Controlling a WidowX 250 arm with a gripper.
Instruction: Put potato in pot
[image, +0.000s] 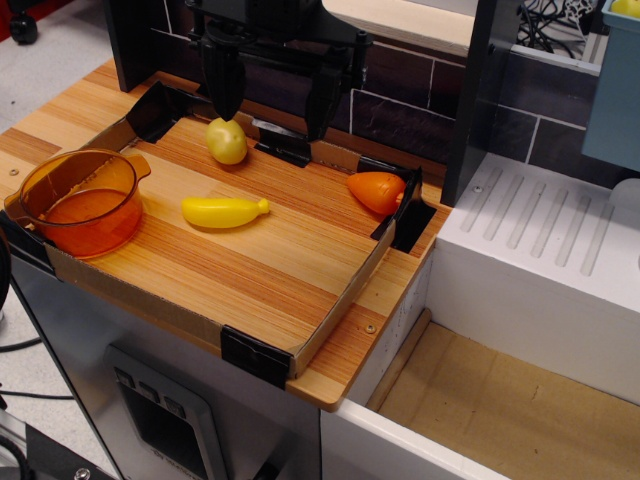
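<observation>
Potato (227, 141): small, smooth, pale yellow-green, egg-like, with a soft shine on its upper side.
Potato axis: stands roughly upright, long axis running near-vertical in the view, narrower end up toward the claw.
Potato place: on the wooden tray floor (250, 260) near the back edge, left of centre, just below the left finger.
Claw (274, 100): black, spread wide; its two fingers hang well apart, the left one (223, 85) directly above the potato, the right one off to the side over the tray's back edge. Whether the left tip touches the potato cannot be told. Nothing is held between them.
Pot (78, 201): translucent orange, round, small side handles, open mouth up, at the tray's left front corner, well apart from the potato.
Banana (224, 211): bright yellow, lying flat, long axis left-right, between potato and front edge.
Orange toy (376, 190): pointed, at the tray's right side against the black corner bracket (405, 200).
</observation>
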